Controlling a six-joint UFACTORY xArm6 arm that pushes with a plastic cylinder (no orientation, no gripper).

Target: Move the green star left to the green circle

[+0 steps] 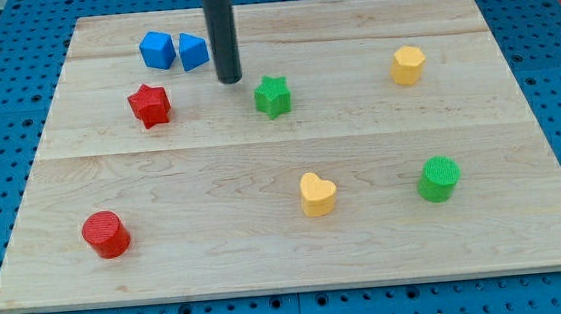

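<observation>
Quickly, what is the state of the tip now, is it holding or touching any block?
My tip: holds nothing, touches no block, left of green star.

Wooden desk [261,168]: two blue blocks [174,51], red star [149,105], green star [272,96] near top edge; yellow hexagon [408,65] top-right; red cylinder [105,234] bottom-left; yellow heart [317,194], green circle [439,179] near bottom edge.

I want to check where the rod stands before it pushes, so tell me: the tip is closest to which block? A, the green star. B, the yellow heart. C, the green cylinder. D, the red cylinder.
A: my tip sits just to the view's left and slightly above the green star, apart from it, while the yellow heart, red cylinder and green cylinder lie far lower on the board.
</observation>
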